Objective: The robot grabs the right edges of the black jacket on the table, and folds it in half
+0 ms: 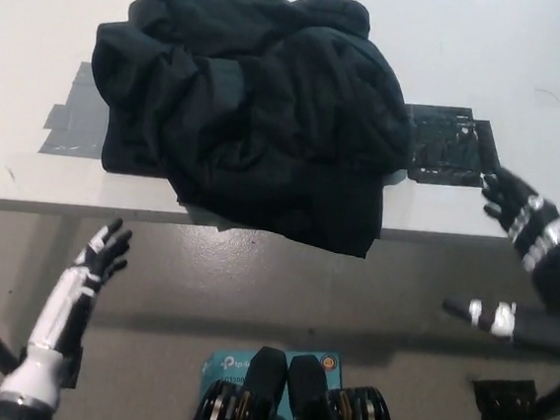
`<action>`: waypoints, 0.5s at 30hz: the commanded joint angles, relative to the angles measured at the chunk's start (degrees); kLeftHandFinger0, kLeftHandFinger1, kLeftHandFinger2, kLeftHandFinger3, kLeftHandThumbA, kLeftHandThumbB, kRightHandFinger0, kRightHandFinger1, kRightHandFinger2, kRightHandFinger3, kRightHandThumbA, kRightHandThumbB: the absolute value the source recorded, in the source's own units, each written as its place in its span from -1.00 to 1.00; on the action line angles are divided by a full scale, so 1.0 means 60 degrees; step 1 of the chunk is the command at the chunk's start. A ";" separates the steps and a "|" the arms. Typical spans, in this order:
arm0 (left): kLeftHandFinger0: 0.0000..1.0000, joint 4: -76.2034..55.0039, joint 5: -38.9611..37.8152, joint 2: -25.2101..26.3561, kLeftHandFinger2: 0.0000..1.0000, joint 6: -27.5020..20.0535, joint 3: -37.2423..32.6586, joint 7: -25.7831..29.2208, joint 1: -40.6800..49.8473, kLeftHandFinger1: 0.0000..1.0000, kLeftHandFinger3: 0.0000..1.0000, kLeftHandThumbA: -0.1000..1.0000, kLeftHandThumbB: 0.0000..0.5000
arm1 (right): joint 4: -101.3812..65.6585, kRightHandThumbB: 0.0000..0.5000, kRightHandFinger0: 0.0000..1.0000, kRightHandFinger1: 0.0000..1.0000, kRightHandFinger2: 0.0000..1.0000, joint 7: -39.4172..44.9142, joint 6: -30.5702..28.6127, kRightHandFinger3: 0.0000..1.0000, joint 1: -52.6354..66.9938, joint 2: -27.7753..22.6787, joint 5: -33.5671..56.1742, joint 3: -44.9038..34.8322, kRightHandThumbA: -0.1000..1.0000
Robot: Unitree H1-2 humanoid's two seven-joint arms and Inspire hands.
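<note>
The black jacket (249, 118) is lying bunched on the counter (533, 56), upper centre, hem overhanging. Your right hand (536, 284) is hovering at right, fingers spread, empty; left hand (91, 261) moving at lower left, open. Whether it's folded is unclear.

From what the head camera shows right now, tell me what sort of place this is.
Probably a robot test lab or workshop, not a home. A plain white table carries dark tape patches as markers under a black jacket, the floor is bare grey, and a small boxed device lies on it.
</note>
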 commanded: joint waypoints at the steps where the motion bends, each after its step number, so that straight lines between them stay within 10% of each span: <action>1: 1.00 -0.0175 -0.0767 0.0220 1.00 -0.0385 0.0251 -0.0236 -0.0433 1.00 1.00 1.00 -0.65 | 0.0107 0.09 1.00 1.00 1.00 -0.0593 -0.1327 1.00 0.0267 0.0787 0.1479 -0.0299 1.00; 8: 1.00 -0.0240 -0.0792 0.0206 1.00 -0.0515 0.0178 -0.0237 -0.0176 1.00 1.00 1.00 -0.63 | 0.2206 -0.32 1.00 1.00 1.00 -0.0615 -0.2236 1.00 0.0601 0.0817 0.0766 -0.0075 1.00; 15: 1.00 -0.0522 -0.0731 0.0181 1.00 -0.0459 0.0035 -0.0225 0.0251 1.00 1.00 1.00 -0.50 | 0.3946 -0.22 1.00 1.00 1.00 -0.0762 -0.2913 1.00 0.0875 0.0586 0.0563 0.0072 1.00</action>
